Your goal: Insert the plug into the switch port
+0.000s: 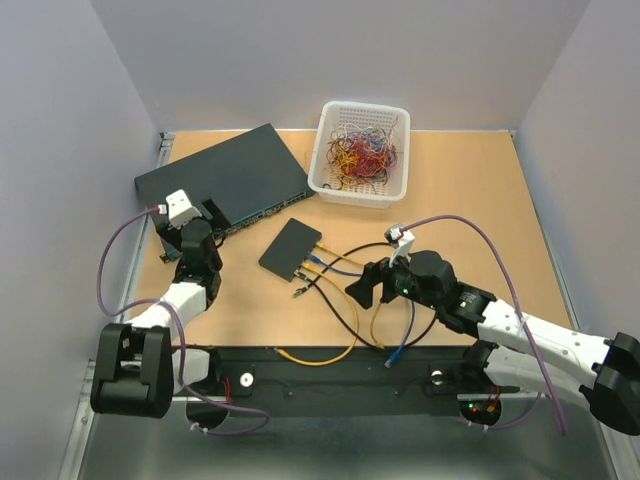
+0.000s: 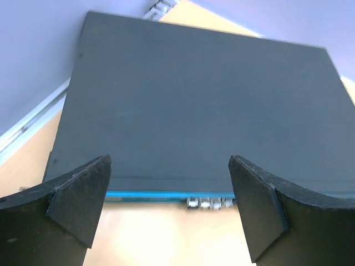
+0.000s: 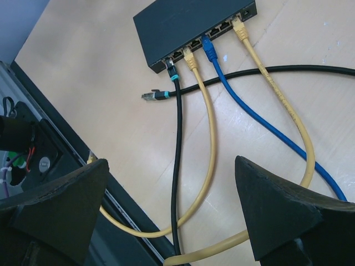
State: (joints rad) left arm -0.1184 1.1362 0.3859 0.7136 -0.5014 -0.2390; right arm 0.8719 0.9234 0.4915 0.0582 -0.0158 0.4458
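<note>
The small black switch (image 1: 291, 248) lies mid-table; in the right wrist view (image 3: 183, 22) its port row (image 3: 222, 29) faces my right gripper. A black, two yellow and a blue cable are plugged into it. A loose plug (image 3: 148, 96) with a teal boot on a black cable lies on the table just in front of the row's left end; it also shows in the top view (image 1: 298, 293). My right gripper (image 1: 362, 283) is open and empty, hovering over the cables (image 3: 171, 160) short of the plug. My left gripper (image 1: 197, 226) is open and empty at the big box's near edge (image 2: 169, 160).
A large dark blue-grey flat box (image 1: 225, 178) lies at the back left, with a blue strip and silver connectors (image 2: 209, 203) along its front. A white basket (image 1: 362, 152) of tangled coloured wires stands at the back. Cable loops (image 1: 345, 330) run over the black rail at the near edge.
</note>
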